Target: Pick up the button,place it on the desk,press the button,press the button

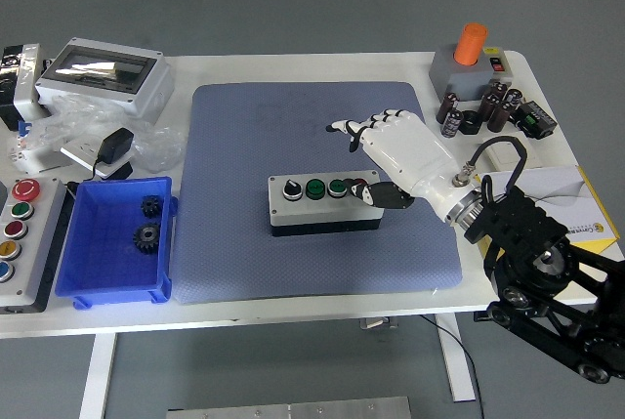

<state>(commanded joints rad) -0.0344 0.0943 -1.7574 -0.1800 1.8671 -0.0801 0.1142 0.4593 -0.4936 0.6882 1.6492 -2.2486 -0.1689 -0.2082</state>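
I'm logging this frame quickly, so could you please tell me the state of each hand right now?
Left hand: not in view.
Right hand: open, fingers spread, holding nothing, thumb over the red button of the button box.

Mat [293,136] at the middle of the tabletop [322,65], button box [322,202] on the mat's near half, right hand [395,150] over the box's right end, bin [112,243] left of the mat with two gears [148,224] inside, cardboard box [571,209] at the right edge

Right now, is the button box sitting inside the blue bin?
No, the button box sits on the blue-grey mat, while the blue bin to its left holds gears.
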